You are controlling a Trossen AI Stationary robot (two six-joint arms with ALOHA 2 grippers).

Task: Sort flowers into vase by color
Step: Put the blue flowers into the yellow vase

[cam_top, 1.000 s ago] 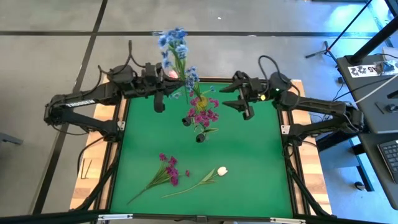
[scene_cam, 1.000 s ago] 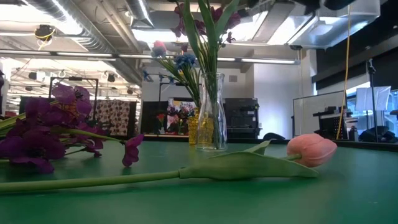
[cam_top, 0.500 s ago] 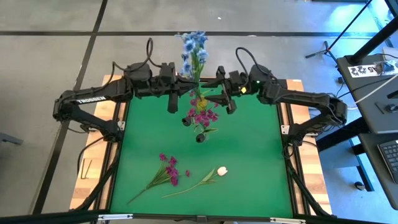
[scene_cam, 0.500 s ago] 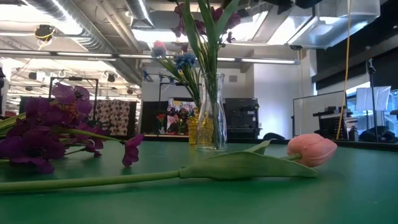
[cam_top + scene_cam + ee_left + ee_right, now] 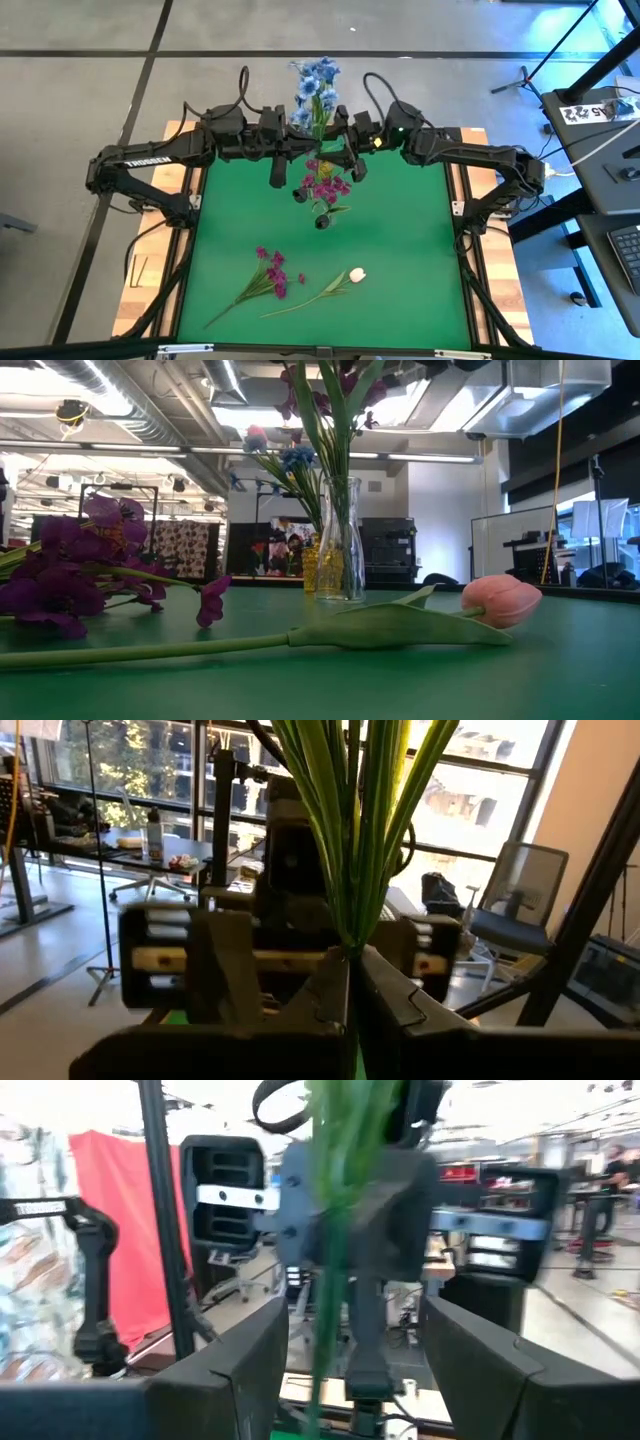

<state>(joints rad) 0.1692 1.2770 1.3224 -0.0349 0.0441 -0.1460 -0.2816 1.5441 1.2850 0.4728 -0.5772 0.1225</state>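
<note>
A spray of blue flowers [image 5: 313, 82] on green stems is held up over the table's far edge, with my left gripper [image 5: 304, 142] shut on the stems [image 5: 352, 840]. Facing it from the right, my right gripper [image 5: 340, 146] is open. In the right wrist view the blurred stems [image 5: 330, 1230] show between and beyond its fingers; I see no touch. A clear glass vase [image 5: 341, 545] with magenta flowers [image 5: 325, 186] stands at the far middle. A magenta spray [image 5: 270, 274] and a pink-white tulip [image 5: 356, 274] lie flat near the front. My left gripper pinches the bundle of green stems at their lower part [image 5: 351, 942] between its two fingers [image 5: 325, 1005]. The fingers come in level from the table's left and lie across the stems. The spray stands upright above the fingers, lifted clear of the table.
A yellow vase [image 5: 314, 568] with a blue bloom [image 5: 296, 457] stands just behind the clear one. The green mat [image 5: 400, 260] has free room at the right and near the left edge. Both arms crowd the far edge over the vases.
My left gripper has carried the blue spray toward the table's right, keeping it upright and clear of the table. My right gripper has gone toward the table's left and closed in on the stems, still open.
</note>
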